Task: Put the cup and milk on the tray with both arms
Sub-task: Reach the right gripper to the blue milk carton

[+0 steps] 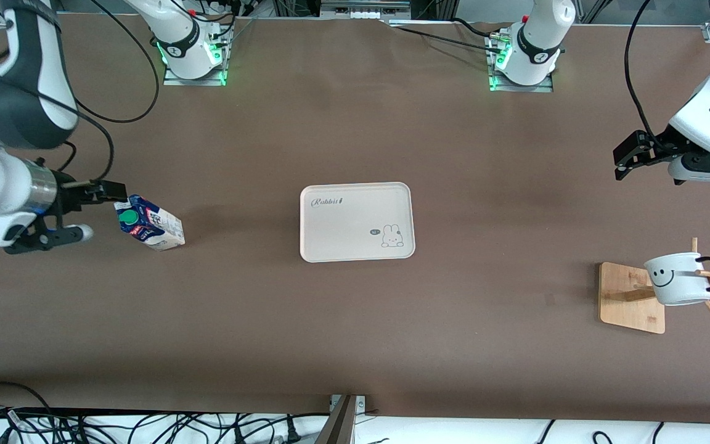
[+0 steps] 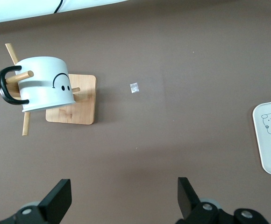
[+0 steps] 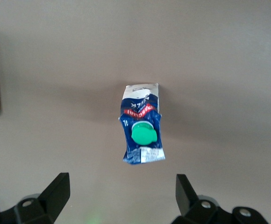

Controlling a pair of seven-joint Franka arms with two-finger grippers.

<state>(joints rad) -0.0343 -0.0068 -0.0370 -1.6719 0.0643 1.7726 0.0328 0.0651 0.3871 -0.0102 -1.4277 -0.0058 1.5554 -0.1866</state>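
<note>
While both arms hang above the brown tabletop (image 1: 355,333), neither tool holds anything. The right tool (image 1: 110,191) hovers at the right arm's end of the tabletop, just beside the top of the milk (image 1: 149,227), and the right wrist view shows its two fingers (image 3: 56,190) spread wide with the carton lying between them farther down. The milk stands on the tabletop, its green cap (image 3: 142,132) facing up toward that wrist camera, its dark blue top printed in red and white and its lower sides pale. It is well apart from the tray (image 1: 357,222), which lies flat near the middle of the tabletop with its script and bunny drawing showing and nothing on it.

The left tool (image 1: 627,157) hangs over bare tabletop at the left arm's end, and the left wrist view shows its fingers (image 2: 57,199) set wide as well. The cup (image 1: 679,279) is nearer to the front camera than the spot under that tool. It hangs tilted on a wooden peg of the rack (image 1: 631,297), its black handle (image 2: 5,84) hooked over the peg and its smiley face turned outward. The rack's flat wooden base rests on the tabletop, well apart from the tray. A small pale speck (image 2: 134,87) lies on the tabletop near the rack base.
</note>
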